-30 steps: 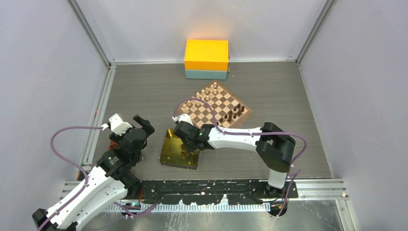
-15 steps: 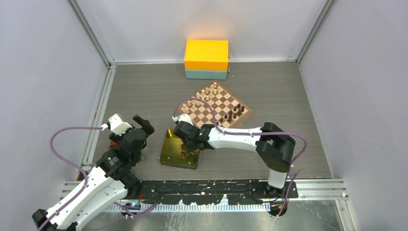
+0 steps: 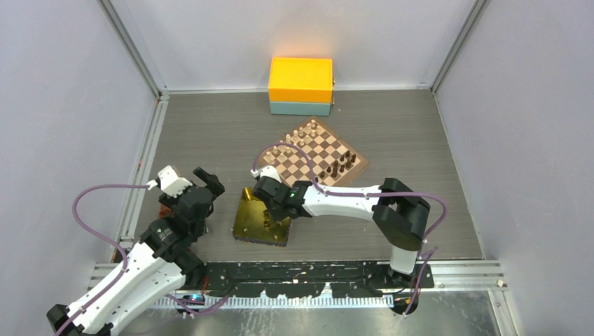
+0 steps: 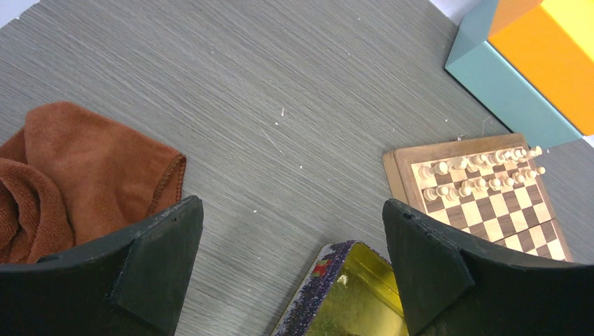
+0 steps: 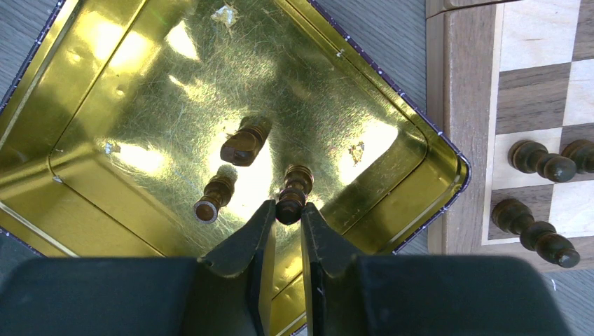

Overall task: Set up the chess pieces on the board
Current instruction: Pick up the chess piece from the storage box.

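Note:
My right gripper [image 5: 288,212] is shut on a dark-brown chess piece [image 5: 294,190] inside the gold tray [image 5: 105,91]; from above it [image 3: 267,210] sits low over the tray [image 3: 246,225]. Two more dark pieces lie in the tray: one [image 5: 245,142] and another [image 5: 213,198]. The chessboard [image 3: 314,154] lies beyond the tray, with dark pieces [image 3: 337,166] on its right side and pale ones on its left. Three dark pieces [image 5: 536,159] stand on the board's edge in the right wrist view. My left gripper [image 4: 291,269] is open and empty, above the table left of the tray.
An orange box on a teal box [image 3: 300,86] stands at the back wall. A rust-brown cloth [image 4: 63,175] lies left of my left gripper. The tray's purple rim [image 4: 315,294] shows between my left fingers, the board's pale pieces [image 4: 476,175] beyond.

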`<action>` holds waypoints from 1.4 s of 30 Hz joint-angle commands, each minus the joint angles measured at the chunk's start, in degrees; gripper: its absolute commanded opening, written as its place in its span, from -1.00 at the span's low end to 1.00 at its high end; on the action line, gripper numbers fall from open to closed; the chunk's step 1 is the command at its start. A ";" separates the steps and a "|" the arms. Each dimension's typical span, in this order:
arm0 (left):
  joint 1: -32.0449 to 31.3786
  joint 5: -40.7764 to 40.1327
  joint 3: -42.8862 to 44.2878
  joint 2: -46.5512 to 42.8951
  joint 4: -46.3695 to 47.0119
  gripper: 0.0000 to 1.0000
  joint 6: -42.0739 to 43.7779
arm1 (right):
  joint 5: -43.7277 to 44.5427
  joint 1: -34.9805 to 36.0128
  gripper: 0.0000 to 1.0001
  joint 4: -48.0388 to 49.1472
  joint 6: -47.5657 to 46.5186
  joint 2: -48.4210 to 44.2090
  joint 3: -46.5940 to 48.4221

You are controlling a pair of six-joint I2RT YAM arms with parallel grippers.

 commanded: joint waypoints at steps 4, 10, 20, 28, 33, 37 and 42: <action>-0.25 -1.18 -0.16 -0.51 0.94 0.99 -0.82 | 1.50 0.34 -0.88 1.41 0.61 -0.89 0.10; -0.22 -1.19 -0.20 -0.55 0.90 0.99 -0.94 | 1.83 0.33 -0.91 1.15 0.44 -1.43 0.04; -0.26 -1.11 -0.24 -0.53 0.85 0.99 -0.94 | 2.50 0.31 -0.95 1.32 0.31 -2.75 -0.17; -0.24 -1.10 -0.25 -0.51 0.79 0.99 -1.02 | 2.79 0.36 -0.95 1.40 0.18 -3.28 -0.34; -0.22 -1.10 -0.18 -0.51 0.81 0.99 -1.03 | 3.23 0.37 -0.95 1.73 0.20 -3.88 -0.60; -0.28 -1.10 -0.03 -0.23 0.94 0.99 -1.02 | 3.34 0.37 -0.95 1.98 0.23 -4.18 -0.67; -0.18 -1.01 0.18 0.06 1.33 0.99 -0.81 | 3.52 0.35 -0.95 2.29 0.20 -4.90 -0.70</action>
